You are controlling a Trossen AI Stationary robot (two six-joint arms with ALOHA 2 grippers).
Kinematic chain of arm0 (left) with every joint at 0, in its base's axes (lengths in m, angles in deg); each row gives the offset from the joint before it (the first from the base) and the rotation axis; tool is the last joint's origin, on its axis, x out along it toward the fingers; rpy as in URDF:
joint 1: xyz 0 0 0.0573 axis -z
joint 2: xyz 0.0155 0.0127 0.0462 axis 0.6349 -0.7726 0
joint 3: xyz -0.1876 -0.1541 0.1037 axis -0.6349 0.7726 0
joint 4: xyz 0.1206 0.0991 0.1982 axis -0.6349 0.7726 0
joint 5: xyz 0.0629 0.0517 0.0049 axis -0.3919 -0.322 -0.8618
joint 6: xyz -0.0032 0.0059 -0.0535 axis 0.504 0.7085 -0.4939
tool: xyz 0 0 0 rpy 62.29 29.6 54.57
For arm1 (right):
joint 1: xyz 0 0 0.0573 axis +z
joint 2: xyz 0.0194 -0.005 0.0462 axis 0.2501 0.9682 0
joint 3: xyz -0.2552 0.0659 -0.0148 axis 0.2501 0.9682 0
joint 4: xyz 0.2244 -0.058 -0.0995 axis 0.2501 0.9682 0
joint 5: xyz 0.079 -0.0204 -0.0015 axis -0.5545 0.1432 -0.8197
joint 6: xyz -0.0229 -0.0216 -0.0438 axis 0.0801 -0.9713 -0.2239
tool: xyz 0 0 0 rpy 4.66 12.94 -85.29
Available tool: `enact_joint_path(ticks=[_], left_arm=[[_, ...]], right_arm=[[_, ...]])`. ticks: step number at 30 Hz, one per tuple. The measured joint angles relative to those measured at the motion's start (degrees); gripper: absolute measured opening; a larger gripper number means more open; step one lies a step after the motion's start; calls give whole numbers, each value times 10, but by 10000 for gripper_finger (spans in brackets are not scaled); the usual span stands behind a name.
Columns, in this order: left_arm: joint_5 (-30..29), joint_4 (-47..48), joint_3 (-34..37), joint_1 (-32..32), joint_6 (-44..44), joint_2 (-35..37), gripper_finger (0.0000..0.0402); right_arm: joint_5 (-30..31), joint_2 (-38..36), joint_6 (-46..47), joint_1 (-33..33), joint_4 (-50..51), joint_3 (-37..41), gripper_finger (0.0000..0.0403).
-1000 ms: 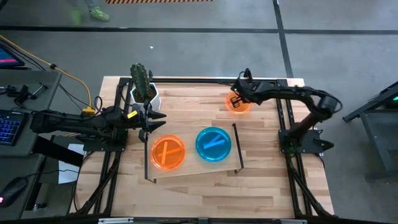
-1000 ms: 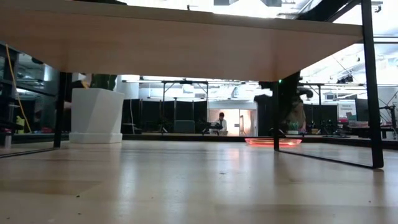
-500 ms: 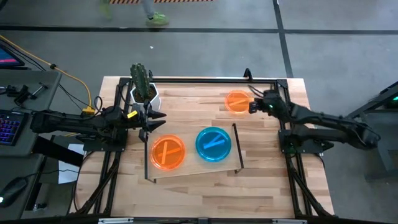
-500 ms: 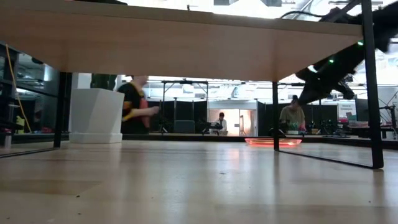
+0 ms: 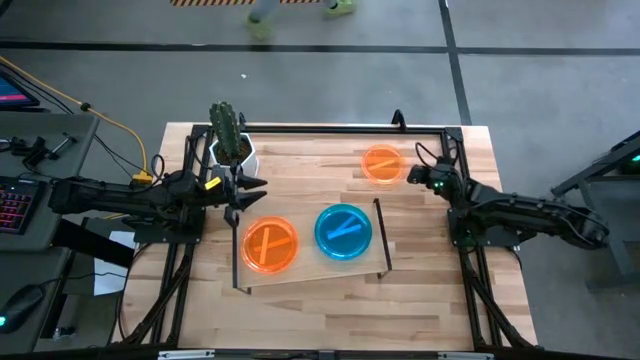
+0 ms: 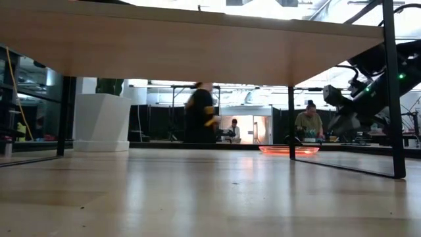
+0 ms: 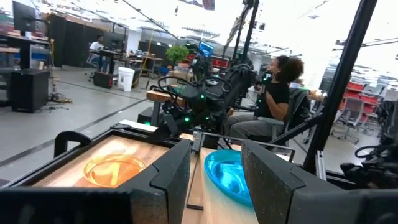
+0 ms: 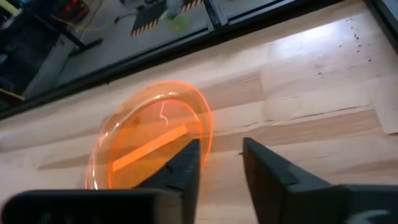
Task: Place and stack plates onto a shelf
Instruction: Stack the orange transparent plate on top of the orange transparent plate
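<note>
Three plates show. An orange plate (image 5: 270, 244) and a teal-blue plate (image 5: 343, 231) lie flat side by side on the shelf (image 5: 300, 272), a light-wood board with black end rails. Another orange plate (image 5: 381, 163) (image 8: 149, 137) (image 6: 289, 150) lies flat on the tabletop near the far right corner. My right gripper (image 5: 411, 176) (image 8: 221, 168) is open, just right of that plate and apart from it. My left gripper (image 5: 258, 194) (image 7: 214, 177) is open and hovers by the shelf's left end, near the cactus pot, touching nothing.
A white cactus pot (image 5: 232, 152) (image 6: 102, 122) stands at the table's far left. The black table frame (image 5: 330, 128) runs along the far edge. Bare wood lies between the shelf and the far right plate. People are in the room beyond the table.
My right gripper, which was down over the far right orange plate, has pulled back toward the table's right edge. The plate stays flat on the tabletop. A person has walked past beyond the far edge.
</note>
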Motion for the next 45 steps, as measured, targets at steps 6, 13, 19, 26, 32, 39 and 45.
enact_joint_path(ticks=[6,13,19,26,32,39,45], left_arm=[[-2,0,0,0,0,0,136],[-19,0,0,0,0,0,136],[-22,0,0,0,-2,0,136],[-22,8,0,0,-5,0,136],[-22,9,0,0,-8,0,136],[-22,9,0,0,-14,0,136],[-22,9,0,0,-14,0,136]], right_arm=[[7,19,35,1,-16,6,174],[-2,95,92,2,-85,6,192],[25,196,93,20,-187,6,192],[32,274,119,20,-243,6,192],[31,345,134,20,-322,6,192],[38,436,121,20,-335,-43,192],[40,511,99,20,-333,-104,192]])
